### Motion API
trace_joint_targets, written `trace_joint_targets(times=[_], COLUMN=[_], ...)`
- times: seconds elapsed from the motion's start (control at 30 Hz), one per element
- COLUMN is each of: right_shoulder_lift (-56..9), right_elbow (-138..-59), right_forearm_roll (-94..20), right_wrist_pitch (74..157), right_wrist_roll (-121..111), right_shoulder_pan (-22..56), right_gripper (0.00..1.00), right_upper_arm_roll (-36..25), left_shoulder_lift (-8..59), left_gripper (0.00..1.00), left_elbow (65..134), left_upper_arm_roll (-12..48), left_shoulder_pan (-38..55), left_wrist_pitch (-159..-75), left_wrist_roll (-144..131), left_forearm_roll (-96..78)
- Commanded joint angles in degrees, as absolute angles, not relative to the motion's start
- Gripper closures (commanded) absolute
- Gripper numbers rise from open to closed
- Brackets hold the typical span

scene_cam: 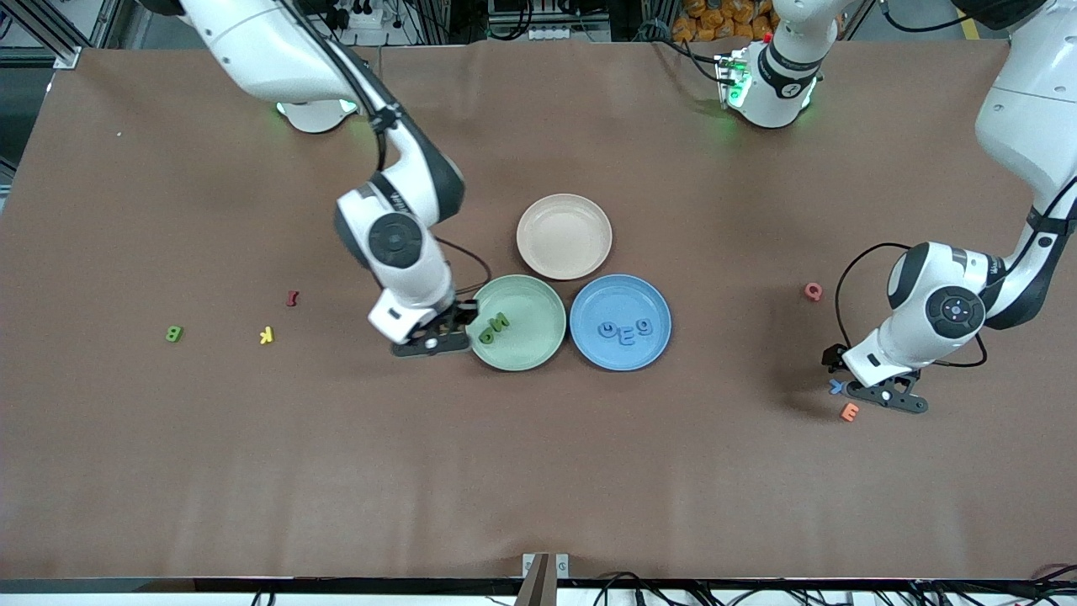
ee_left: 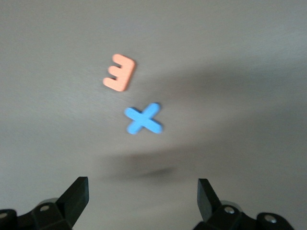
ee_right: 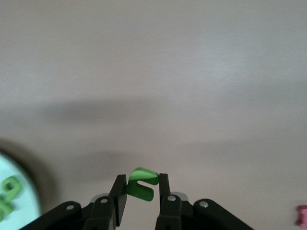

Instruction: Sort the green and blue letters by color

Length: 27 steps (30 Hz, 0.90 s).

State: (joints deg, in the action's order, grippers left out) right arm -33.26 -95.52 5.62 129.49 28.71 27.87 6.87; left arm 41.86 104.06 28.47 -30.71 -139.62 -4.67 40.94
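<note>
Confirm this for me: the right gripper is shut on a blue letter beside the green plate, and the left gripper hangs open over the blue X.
One thing is wrong: the letter in the right gripper is green, not blue, as the right wrist view shows. The green letter is pinched between its fingers, beside the green plate. The rest stands: the left gripper hangs open over the blue X.

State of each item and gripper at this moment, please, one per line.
Right gripper: shut on a green letter, beside the green plate.
Left gripper: open, over the blue X.
Green plate: holds two green letters.
Blue plate: holds three blue letters.
Beige plate: empty.
Green B: loose on table.
</note>
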Motion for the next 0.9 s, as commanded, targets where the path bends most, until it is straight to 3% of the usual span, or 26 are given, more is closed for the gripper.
trace_joint_targets(times=[0.0,0.17,0.23,0.3,0.4,0.43,0.8,0.83,0.87], right_shoulder_lift=[-38.2,-39.1,-39.2,-39.1,-39.1,-39.0,-37.9,-37.6,-37.2], right_elbow=[-88.4,-87.2,-87.2,-87.2,-87.2,-87.3,-87.4,-87.6,-87.7], right_forearm_roll=[5.6,6.2,6.2,6.1,6.1,6.2,6.2,6.2,6.2], right_wrist_pitch=[128.1,128.2,128.3,128.2,128.1,128.0,127.3,127.3,126.9], right_wrist_roll=[28.9,28.7,28.7,29.0,29.0,28.7,28.0,27.7,27.3], right_shoulder_pan=[31.6,33.7,33.9,33.9,33.9,33.8,32.2,31.5,30.6], right_gripper=[0.78,0.78,0.72,0.54,0.04,0.00,0.00,0.00,0.00], right_upper_arm_roll=[6.4,6.3,6.4,6.4,6.3,6.2,5.9,6.0,6.0], left_shoulder_lift=[42.5,42.6,42.7,43.0,43.4,43.5,43.9,43.9,43.9], left_gripper=[0.00,0.00,0.00,0.00,0.00,0.00,0.00,0.02,0.13], left_elbow=[102.5,101.8,101.4,101.3,101.3,101.3,101.3,101.4,101.4], left_upper_arm_roll=[28.6,28.6,28.6,28.6,28.6,28.6,28.5,28.5,28.5], left_shoulder_pan=[-30.1,-29.0,-28.3,-28.0,-27.6,-27.3,-27.3,-27.3,-27.3], left_wrist_pitch=[-139.7,-139.7,-139.7,-139.7,-139.7,-139.7,-139.7,-139.7,-139.7], left_wrist_roll=[-5.6,-7.6,-8.6,-9.8,-11.7,-12.0,-12.3,-12.3,-12.3], left_forearm_roll=[40.7,39.1,38.9,38.8,38.8,38.8,38.8,38.8,38.8])
